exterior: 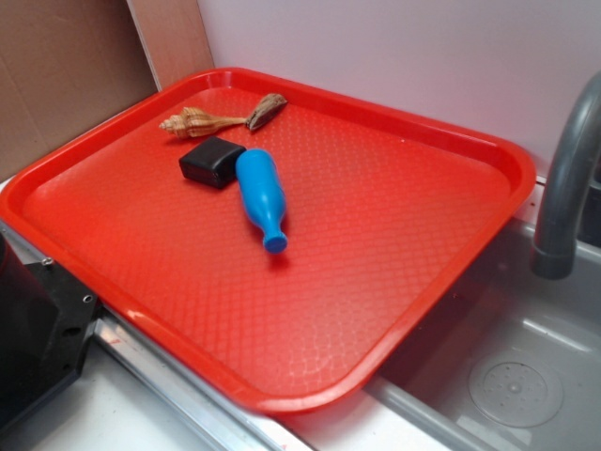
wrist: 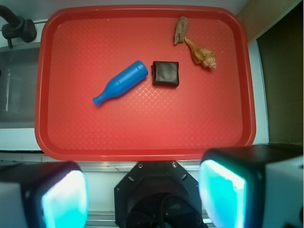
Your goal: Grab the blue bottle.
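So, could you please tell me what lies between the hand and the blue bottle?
Only bare red tray: the wrist view shows nothing between the open hand and the blue bottle.

No readable txt, labels or nos. anywhere — tray, bottle incl. — nothing.

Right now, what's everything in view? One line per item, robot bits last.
blue bottle: 1, bright blue, lying on its side mid-tray, fat end against the black block
black block: 1, black, on the tray beside the bottle's base
seashell: 1, tan, spiral, near the tray's far edge
brown shell-like piece: 1, brown, next to the seashell; what it is, cannot tell
tray: 1, red, textured, holds all four items
sink: 1, grey, beside the tray, drain visible
faucet: 1, grey, over the sink
gripper: 1, black with pale fingers, open, off the tray's near edge, holding nothing
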Controlling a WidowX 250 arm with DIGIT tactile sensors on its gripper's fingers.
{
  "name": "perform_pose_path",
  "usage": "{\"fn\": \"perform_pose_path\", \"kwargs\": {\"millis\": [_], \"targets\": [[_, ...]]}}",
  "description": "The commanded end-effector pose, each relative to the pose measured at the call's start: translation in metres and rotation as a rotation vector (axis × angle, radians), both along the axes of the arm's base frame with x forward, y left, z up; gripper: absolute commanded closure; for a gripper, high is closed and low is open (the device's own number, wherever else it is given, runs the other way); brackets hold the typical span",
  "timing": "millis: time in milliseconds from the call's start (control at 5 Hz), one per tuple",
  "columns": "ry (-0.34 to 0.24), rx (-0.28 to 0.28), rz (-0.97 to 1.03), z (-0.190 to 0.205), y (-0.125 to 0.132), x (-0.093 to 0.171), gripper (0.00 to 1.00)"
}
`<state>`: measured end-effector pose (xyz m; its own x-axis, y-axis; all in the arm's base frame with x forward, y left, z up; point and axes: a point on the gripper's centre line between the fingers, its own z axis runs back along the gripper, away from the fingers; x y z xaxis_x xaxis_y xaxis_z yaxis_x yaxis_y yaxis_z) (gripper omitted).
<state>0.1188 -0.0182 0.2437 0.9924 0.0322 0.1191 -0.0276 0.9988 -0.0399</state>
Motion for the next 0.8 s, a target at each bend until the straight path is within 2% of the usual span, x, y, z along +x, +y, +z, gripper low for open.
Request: {"fn": "perform_pose_path", "kwargs": {"millis": [0,200,400,600], "targets": [[0.000,0.000,0.000,0.000,0.000,0.000,0.00],[0.060,-0.011,0.043,-0.050,-0.004,0.008,0.00],[0.020,0.103,0.271,-0.098,-0.029,0.016,0.00],[-0.001,0.096,0.430,-0.121,-0.041,0.031,0.00]]}}
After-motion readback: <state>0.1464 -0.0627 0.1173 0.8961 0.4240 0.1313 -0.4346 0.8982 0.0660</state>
